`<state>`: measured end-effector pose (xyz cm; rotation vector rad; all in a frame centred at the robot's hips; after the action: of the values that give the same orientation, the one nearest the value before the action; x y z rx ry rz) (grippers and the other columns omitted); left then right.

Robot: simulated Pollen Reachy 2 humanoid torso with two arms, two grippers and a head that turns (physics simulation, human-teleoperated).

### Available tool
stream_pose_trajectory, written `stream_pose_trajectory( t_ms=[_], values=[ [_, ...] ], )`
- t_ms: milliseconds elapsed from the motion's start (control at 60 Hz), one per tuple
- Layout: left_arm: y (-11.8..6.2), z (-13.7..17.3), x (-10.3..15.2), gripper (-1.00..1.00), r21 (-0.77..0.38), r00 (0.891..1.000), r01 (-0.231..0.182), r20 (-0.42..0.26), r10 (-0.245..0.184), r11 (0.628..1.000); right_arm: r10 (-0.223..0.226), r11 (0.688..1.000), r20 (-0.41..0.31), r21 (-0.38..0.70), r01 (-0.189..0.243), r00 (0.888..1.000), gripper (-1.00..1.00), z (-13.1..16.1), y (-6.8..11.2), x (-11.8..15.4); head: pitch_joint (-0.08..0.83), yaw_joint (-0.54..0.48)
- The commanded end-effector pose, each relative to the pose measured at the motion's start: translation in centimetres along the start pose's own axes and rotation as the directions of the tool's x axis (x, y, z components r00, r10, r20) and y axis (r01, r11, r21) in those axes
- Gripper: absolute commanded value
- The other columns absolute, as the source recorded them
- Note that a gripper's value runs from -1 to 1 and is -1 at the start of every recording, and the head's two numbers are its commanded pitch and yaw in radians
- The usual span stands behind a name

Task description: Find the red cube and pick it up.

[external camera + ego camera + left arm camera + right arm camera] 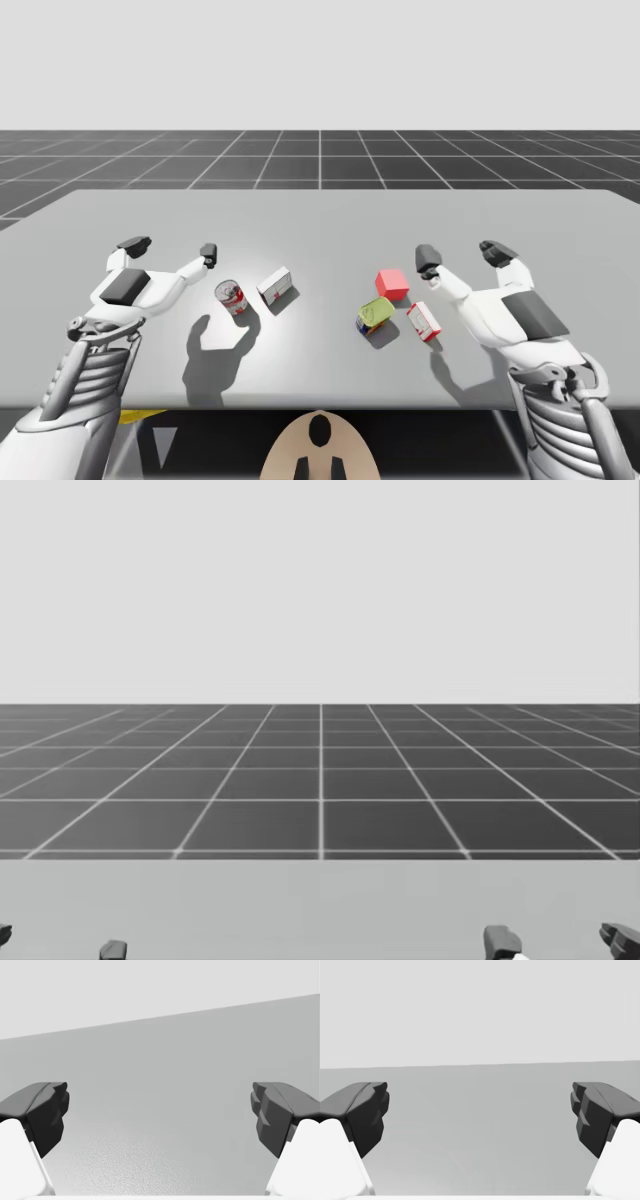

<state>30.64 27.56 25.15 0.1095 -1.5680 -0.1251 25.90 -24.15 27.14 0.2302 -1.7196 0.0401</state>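
a plain grey tabletop (pixel 320 215) carries everything here, evenly lit against a blank pale background. nearest you, both arms come in low over its front edge, one to each side. your left end effector (pixel 172 248) hangs with its fingers spread wide and nothing between them. your right end effector (pixel 461 255) is the same, spread and empty, and each wrist view looks along bare tabletop. that reads as a ready pose, held wide so the middle is not blocked.

just beside the left one stands a red-and-white can (pixel 231 298), with a white box (pixel 275 286) next to it. on the right side a green-topped can (pixel 375 315) lies tipped, and a red-and-white box (pixel 424 321) lies just beside it.

the red cube (pixel 391 284) sits just behind those two, near the right end effector's inner finger, with its top and far side free. so the right arm looks the natural one to take it, coming from above to avoid the neighbours.

beyond the far edge the dark gridded floor (pixel 320 155) runs to the horizon. your head view is aimed out there, and i'd judge it needs tilting down.
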Motion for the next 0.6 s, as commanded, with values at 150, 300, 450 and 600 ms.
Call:
stream_pose_trajectory(
  t_ms=[150, 300, 450, 600],
  values=[
    [-0.06, -0.01, -0.02, -1.0, -0.002, 1.0, 0.001, 0.0, -0.001, 1.0, 0.004, 0.999, -0.001, -0.036, -0.004, 1.0, -1.0, -0.1, 0.18, -0.08, 0.018, 0.0],
    [-0.09, -0.05, 0.0, -1.0, -0.003, 1.0, 0.001, 0.0, -0.001, 1.0, 0.004, 1.0, -0.006, -0.031, -0.004, 1.0, -1.0, -0.15, 0.12, -0.04, 0.113, 0.0],
    [-0.08, -0.1, -0.01, -1.0, -0.003, 1.0, 0.003, -0.001, -0.003, 1.0, 0.009, 0.999, -0.004, -0.032, -0.009, 1.0, -1.0, -0.19, 0.11, -0.06, 0.225, -0.02],
    [-0.04, -0.13, -0.03, -1.0, -0.004, 1.0, 0.007, 0.001, -0.007, 1.0, 0.011, 0.999, -0.005, -0.031, -0.011, 1.0, -1.0, -0.23, 0.12, -0.09, 0.316, -0.03]
  ],
)
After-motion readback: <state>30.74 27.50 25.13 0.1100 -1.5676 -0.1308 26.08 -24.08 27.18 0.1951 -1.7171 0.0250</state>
